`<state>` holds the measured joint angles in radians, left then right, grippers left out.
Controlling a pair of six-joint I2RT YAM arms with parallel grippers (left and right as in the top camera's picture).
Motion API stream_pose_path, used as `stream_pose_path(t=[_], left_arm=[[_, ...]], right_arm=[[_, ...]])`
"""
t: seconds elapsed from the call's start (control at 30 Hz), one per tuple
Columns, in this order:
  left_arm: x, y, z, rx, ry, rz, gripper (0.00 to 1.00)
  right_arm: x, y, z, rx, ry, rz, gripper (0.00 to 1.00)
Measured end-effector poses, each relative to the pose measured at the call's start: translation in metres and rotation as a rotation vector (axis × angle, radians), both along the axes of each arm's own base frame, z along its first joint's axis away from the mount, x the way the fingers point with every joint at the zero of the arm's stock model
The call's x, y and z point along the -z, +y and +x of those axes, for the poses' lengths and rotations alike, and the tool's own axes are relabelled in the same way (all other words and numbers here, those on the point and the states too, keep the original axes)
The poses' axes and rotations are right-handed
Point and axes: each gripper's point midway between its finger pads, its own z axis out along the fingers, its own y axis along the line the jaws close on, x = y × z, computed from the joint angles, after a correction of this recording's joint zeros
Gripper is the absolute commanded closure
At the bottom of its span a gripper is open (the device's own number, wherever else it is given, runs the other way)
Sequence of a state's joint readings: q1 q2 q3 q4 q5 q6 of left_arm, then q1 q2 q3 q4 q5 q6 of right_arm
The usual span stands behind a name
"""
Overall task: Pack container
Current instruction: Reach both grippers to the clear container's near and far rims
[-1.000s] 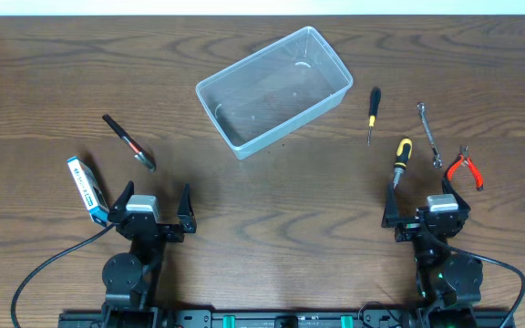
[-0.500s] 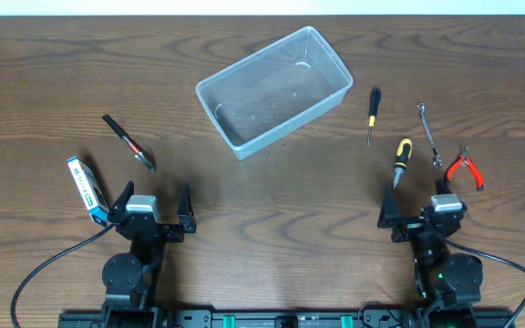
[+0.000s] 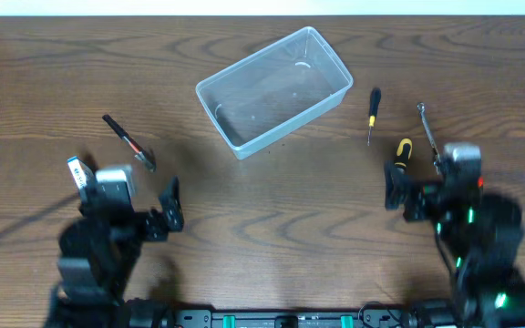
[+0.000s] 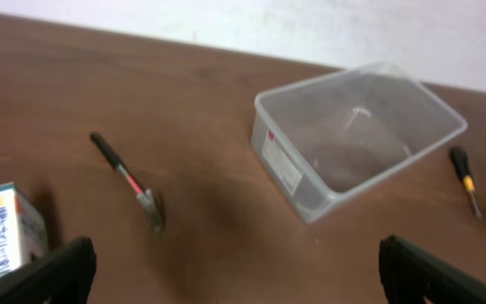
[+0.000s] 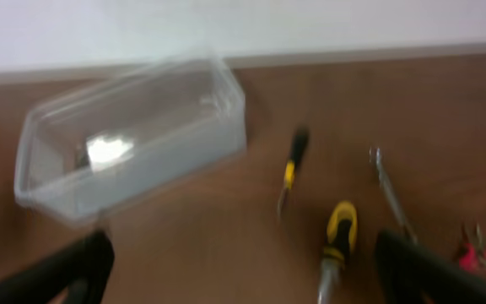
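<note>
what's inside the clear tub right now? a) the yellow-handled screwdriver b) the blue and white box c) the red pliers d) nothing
d: the container shows only its own bare, see-through floor in both the overhead and left wrist views.

the table (image 3: pixel 272 214) is brown with wavy wood lines. the container (image 3: pixel 273 87) is see-through. one screwdriver (image 3: pixel 401 152) is yellow and black.

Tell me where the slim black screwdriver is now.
In the overhead view, the slim black screwdriver lies on the right arm's side, between the container and the wrench.
</note>
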<state>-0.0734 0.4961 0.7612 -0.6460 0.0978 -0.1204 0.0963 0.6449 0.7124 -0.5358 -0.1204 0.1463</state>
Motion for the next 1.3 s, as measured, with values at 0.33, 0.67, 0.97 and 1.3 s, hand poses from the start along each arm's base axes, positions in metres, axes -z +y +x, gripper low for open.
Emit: stream_pose_path(t=[0.33,0.67,0.97,1.3], left_arm=[[0.008,-0.004,0.003,0.026,0.557,0.033,0.02],[0.033,-0.029,0.016,0.092,0.692,-0.056,0.76],[0.050,-0.068,0.032,0.170,0.730,-0.023,0.95],[0.083,-0.135,0.055,0.336,0.726,0.097,0.94]], right_arm=[[-0.032,0.019,0.066,-0.137,0.420,-0.089,0.24],[-0.053,0.049,0.137,-0.263,0.392,-0.045,0.99],[-0.026,0.089,0.196,-0.327,0.443,-0.087,0.99],[0.056,0.100,0.213,-0.356,0.602,-0.175,0.99]])
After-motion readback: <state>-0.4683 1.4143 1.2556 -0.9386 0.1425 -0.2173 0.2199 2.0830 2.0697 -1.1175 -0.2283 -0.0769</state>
